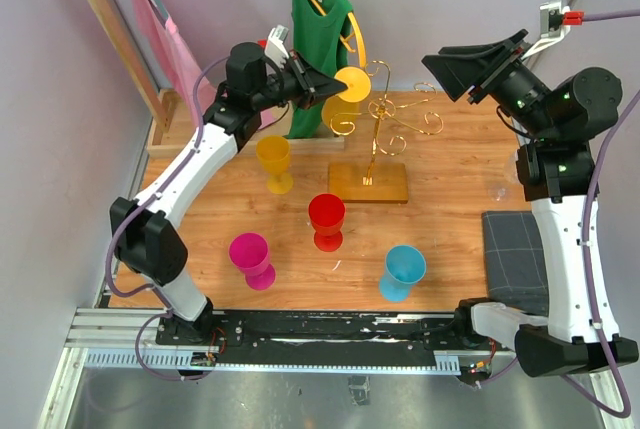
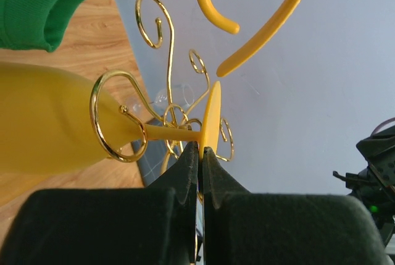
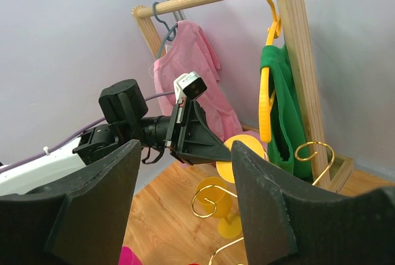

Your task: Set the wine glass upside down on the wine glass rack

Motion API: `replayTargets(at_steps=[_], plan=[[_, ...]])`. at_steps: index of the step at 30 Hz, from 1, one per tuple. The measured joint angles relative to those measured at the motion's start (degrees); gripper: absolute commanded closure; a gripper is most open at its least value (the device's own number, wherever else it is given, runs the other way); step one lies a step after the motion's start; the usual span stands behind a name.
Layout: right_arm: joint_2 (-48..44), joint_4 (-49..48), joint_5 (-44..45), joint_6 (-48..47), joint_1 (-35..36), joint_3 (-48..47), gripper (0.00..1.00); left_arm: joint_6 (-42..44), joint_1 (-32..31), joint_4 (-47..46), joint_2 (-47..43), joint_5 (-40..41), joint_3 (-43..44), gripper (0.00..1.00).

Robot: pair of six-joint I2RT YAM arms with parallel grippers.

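Wine glass [image 2: 52, 126], yellow, hangs upside down with its stem through one curl of the wine glass rack [image 2: 92, 107]. The left tool [image 2: 200, 148] is closed tight on its foot. The right tool [image 1: 452, 71] hangs wide open, empty.

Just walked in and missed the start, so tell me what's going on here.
The left gripper is shut on the foot of a yellow wine glass, holding it upside down at the gold wine glass rack. The stem seems to sit inside one curled wire arm, and the glass is not yet released. The right gripper is open, raised off to the side and holding nothing.
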State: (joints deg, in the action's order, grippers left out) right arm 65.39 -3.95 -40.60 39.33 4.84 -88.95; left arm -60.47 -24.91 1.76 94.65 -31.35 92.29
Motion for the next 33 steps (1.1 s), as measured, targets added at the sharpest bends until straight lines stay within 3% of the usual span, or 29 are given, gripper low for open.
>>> replayTargets(at_steps=[22,33], plan=[[-0.31,2.19,0.15,-0.98,0.00,0.00,0.38,-2.40,0.09,-4.35,2.01,7.28,0.55,1.00],[-0.26,2.14,0.13,-1.05,0.00,0.00,0.38,-3.48,2.54,-6.25,0.33,8.37,-5.62,1.00]])
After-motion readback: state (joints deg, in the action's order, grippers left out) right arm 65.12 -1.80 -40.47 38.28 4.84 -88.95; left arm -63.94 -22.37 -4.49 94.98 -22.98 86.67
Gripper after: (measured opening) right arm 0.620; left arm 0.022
